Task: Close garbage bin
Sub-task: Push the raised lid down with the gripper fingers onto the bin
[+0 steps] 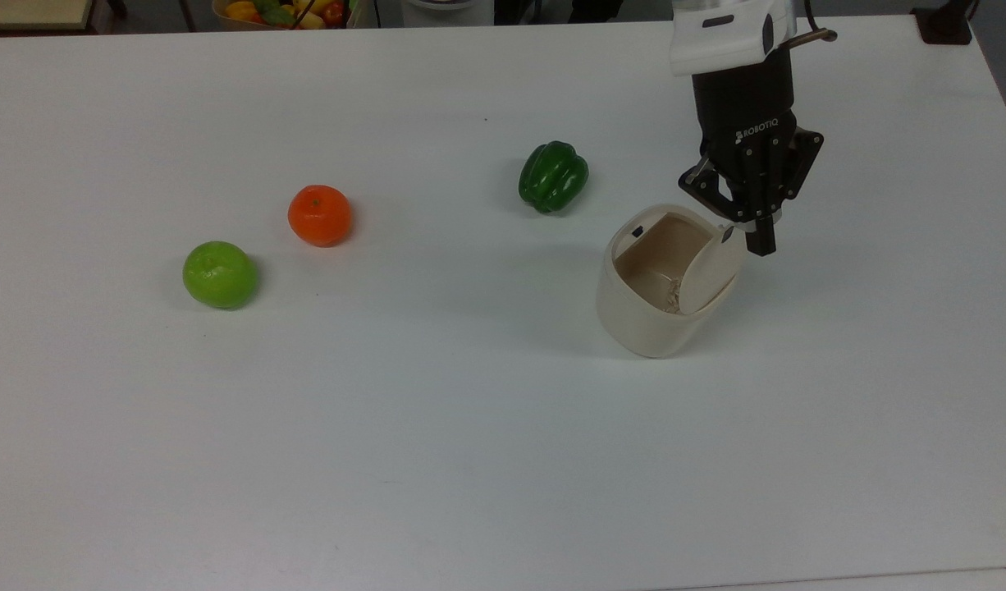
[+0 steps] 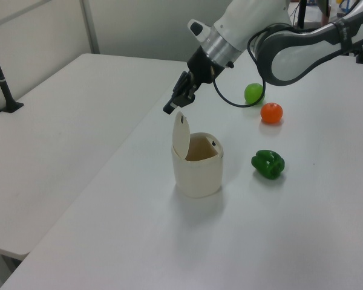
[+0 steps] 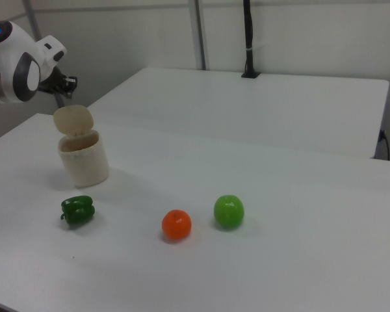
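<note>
One small cream-beige plastic garbage bin [image 1: 655,308] with a rounded-square top stands on the white worktop [image 1: 470,427], toward the top view's right. Its flat hinged lid [image 1: 711,269] is raised, standing nearly upright on the side at the top view's right, and the brownish interior is exposed. A small dark mark shows near the lid's free edge and another on the bin's opposite rim.

The black two-finger gripper [image 1: 761,242] on the white arm hangs just beside the upper edge of the lid, on its outer face. In the left view the gripper [image 2: 170,109] sits just above the lid [image 2: 181,136] tip; contact cannot be confirmed. The fingers appear pressed together into a single narrow tip, pinching nothing.

A glossy green bell pepper [image 1: 553,176] lies near the bin, at the top view's left of it. A round orange fruit [image 1: 319,215] and a round green apple [image 1: 220,274] sit well apart from the bin, farther to the top view's left, close to each other. A basket of mixed produce [image 1: 283,11] is visible beyond the worktop's far edge.
</note>
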